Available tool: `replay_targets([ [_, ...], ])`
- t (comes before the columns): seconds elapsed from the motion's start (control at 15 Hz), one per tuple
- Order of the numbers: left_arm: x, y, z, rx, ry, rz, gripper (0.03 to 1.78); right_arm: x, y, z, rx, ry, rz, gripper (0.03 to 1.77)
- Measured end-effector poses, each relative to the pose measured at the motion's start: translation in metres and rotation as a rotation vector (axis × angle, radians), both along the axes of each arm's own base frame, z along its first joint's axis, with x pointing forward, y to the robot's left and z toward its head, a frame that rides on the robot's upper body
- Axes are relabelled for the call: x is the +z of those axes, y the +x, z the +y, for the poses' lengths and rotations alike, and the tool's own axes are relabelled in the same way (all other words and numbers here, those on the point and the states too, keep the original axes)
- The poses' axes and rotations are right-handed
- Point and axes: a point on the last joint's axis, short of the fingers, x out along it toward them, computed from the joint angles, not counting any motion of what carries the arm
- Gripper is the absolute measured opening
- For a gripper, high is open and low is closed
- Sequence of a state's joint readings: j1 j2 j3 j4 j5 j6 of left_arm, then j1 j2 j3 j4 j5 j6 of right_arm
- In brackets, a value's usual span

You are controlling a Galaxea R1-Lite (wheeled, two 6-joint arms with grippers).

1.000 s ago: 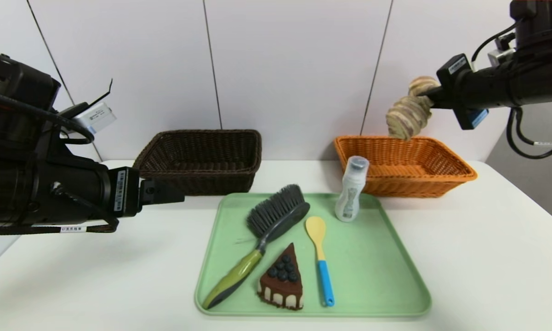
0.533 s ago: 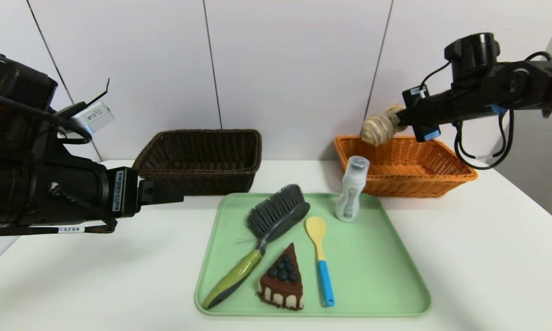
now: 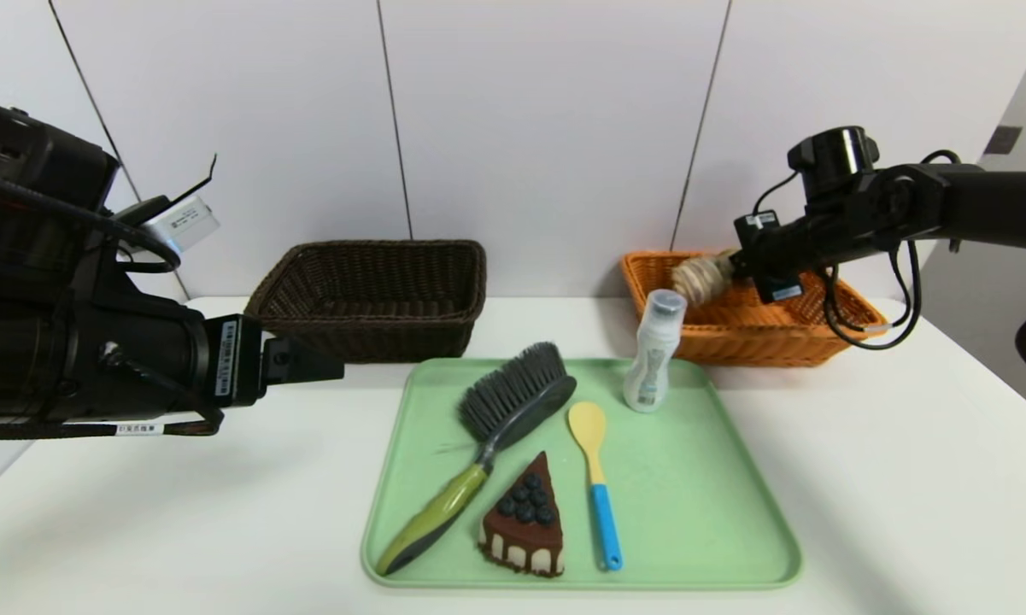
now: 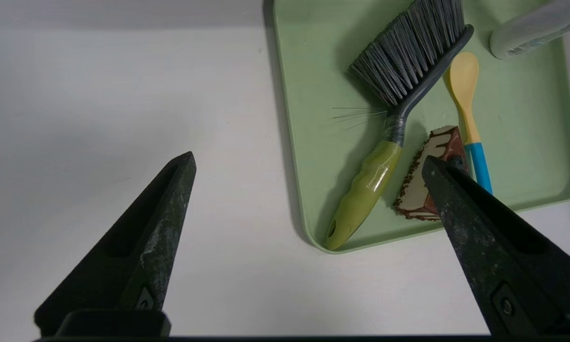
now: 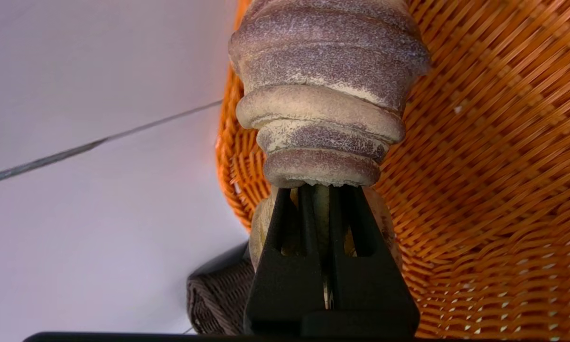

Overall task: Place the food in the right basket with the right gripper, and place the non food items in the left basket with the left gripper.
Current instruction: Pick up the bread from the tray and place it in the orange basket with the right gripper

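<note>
Lowered my right gripper (image 3: 729, 266), pinching braided loaf (image 3: 699, 275), into orange basket (image 3: 786, 329); cake wedge (image 3: 523, 519), non-food untouched; left gripper (image 4: 308, 164) spread, parked.

Before me a pale green tray (image 3: 718, 512) with rounded corners and a raised rim lies flat on the white table (image 3: 905, 478), near its front edge. At twelve o'clock, behind the table, I see a white panelled wall (image 3: 547, 128) with dark vertical seams.
</note>
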State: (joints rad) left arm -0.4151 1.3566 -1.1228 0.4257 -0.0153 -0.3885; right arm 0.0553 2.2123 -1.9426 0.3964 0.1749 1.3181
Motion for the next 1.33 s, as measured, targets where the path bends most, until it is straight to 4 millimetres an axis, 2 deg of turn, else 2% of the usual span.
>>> replay_targets([
  [0.2,-0.001,0.000,0.000,0.000,0.002,0.005,1.69,-0.007,0.003,-0.004,-0.028,0.022,0.020,0.13],
  [0.27,-0.002,0.000,0.000,0.001,0.003,0.007,1.69,-0.008,0.004,-0.004,-0.032,0.026,0.025,0.35],
  [0.47,-0.004,0.000,0.000,0.002,0.004,0.012,1.69,-0.011,0.005,-0.005,-0.033,0.026,0.031,0.78],
  [0.73,-0.007,-0.002,0.001,0.001,0.008,0.021,1.69,-0.007,0.003,-0.009,-0.043,0.027,0.025,1.16],
  [1.0,-0.009,-0.005,0.002,-0.001,0.010,0.026,1.69,0.005,-0.005,-0.009,-0.045,0.025,0.020,1.38],
  [1.33,-0.008,-0.007,0.003,-0.006,0.006,0.020,1.69,0.011,-0.013,-0.010,-0.053,0.004,0.057,1.53],
])
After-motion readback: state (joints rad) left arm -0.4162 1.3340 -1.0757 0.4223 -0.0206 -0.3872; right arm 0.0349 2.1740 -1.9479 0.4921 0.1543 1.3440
